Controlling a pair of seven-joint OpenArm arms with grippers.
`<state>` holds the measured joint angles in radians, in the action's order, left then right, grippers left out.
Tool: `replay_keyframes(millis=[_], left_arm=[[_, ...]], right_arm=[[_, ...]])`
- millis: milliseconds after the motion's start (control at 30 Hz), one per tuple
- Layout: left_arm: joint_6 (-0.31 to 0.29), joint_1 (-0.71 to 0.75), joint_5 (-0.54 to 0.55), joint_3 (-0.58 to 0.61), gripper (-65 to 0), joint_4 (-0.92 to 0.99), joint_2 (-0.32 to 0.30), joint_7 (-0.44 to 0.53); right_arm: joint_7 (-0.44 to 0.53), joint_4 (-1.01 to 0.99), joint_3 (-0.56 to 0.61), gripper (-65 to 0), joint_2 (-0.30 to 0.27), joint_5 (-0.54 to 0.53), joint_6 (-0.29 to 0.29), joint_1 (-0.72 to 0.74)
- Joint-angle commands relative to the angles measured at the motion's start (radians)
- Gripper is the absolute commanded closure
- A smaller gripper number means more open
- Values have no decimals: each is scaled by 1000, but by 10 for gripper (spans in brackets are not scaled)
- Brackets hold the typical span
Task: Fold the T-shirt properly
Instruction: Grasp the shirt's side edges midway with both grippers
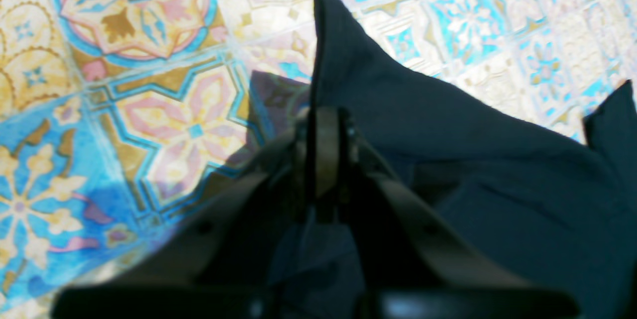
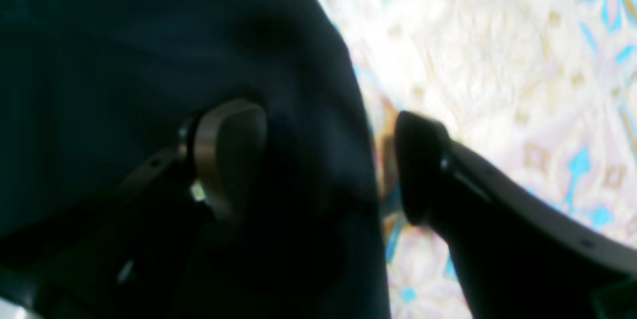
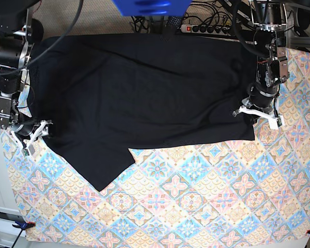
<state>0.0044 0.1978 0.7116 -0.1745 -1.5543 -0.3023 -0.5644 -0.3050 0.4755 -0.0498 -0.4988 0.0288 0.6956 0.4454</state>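
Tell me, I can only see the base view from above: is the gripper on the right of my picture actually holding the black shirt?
Observer: Yes. The left wrist view shows the left gripper shut, with a fold of the T-shirt pinched in it.
Operator: And the one on my left?
Observer: The right wrist view shows the right gripper wide open, holding nothing.
Operator: Is it near the cloth at all?
Observer: Yes. The shirt's edge runs between its fingers: one finger is over the black cloth, the other over the patterned tablecloth.
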Motion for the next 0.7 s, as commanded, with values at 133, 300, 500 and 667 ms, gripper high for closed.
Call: replay_keyframes(millis=[133,300,500,667], left_arm=[[-4,12,79,-55,0,-19,-15,19],[-4,12,81,-56,0,-19,-15,17],[-4,12,81,-55,0,-19,-15,17],[-4,13,81,-53,0,-19,-15,17]], right_arm=[[109,-97,-5,-436,-18,44,3,16],[117,-102,-2,-396,-18,44,3,13],[123,-99,-9,-163,-18,43,3,13],[123,-10,-11,-30,-18,39,3,14]])
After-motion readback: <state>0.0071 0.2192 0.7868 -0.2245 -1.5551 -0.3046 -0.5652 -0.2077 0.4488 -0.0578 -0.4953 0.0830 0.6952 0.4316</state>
